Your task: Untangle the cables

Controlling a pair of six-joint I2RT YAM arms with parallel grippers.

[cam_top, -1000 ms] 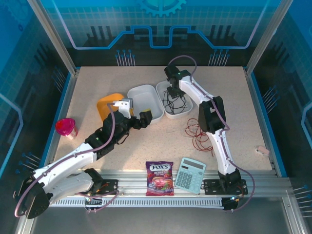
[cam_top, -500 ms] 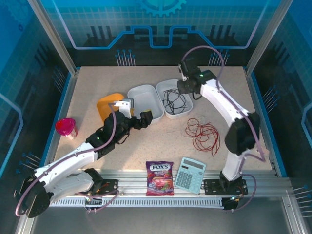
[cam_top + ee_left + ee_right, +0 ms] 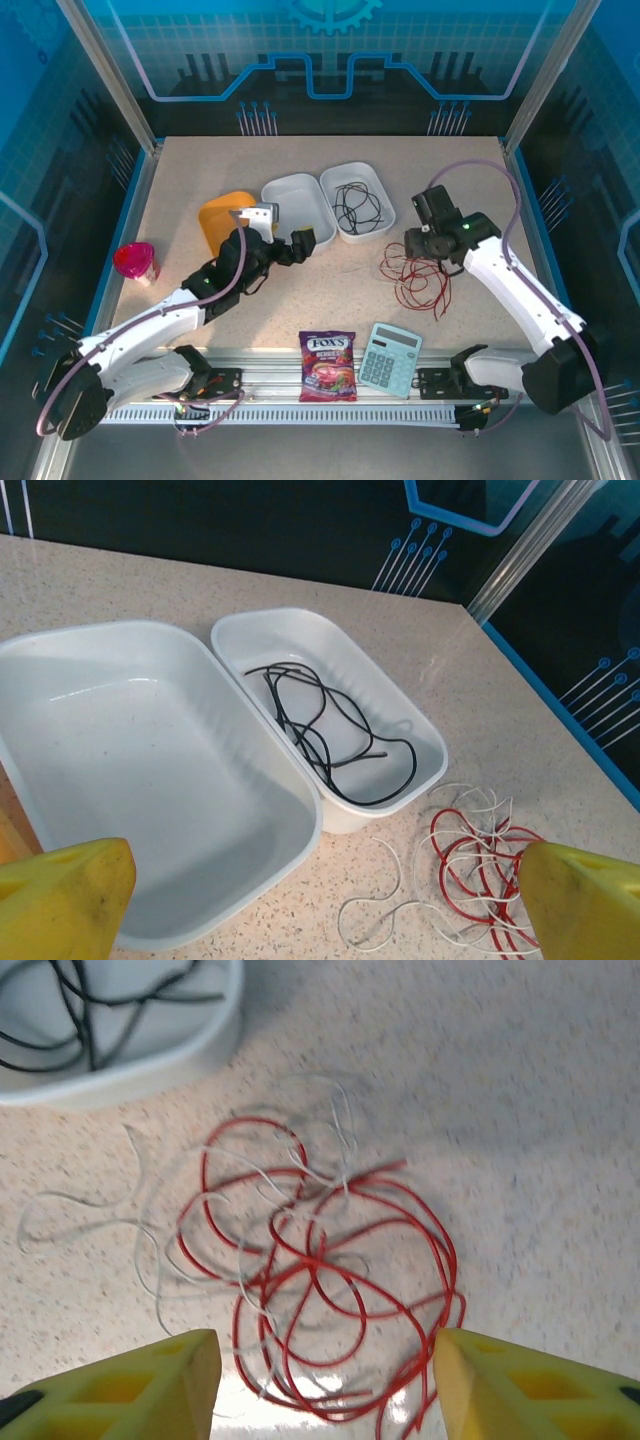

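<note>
A left white tub (image 3: 297, 205) and a right white tub (image 3: 350, 174) sit side by side far mid-table (image 3: 200, 165). An orange dish (image 3: 218, 215) lies just left of them, with a pink cup (image 3: 134, 262) near the left edge. A candy bag (image 3: 328, 366) and a calculator (image 3: 390, 359) lie together at the near edge.

**A:** Where does the top view sit?

**B:** High up, above and behind the arm bases (image 3: 205, 382), which lie along the bottom edge. It looks down and forward from far off and takes in the whole table (image 3: 300, 290).

**A:** And the left wrist camera?

**B:** Low and near, facing the back wall across the white tray (image 3: 300, 640) with the black cable (image 3: 300, 735). The left gripper (image 3: 322, 905) frames its bottom corners.

**A:** The right wrist?

**B:** Almost straight down, very close over the red and pale cables (image 3: 320, 1280), with the right gripper (image 3: 325, 1380) at the bottom edge.

**A:** What do they share?

**B:** That tray and those cables show in all three views.
</note>
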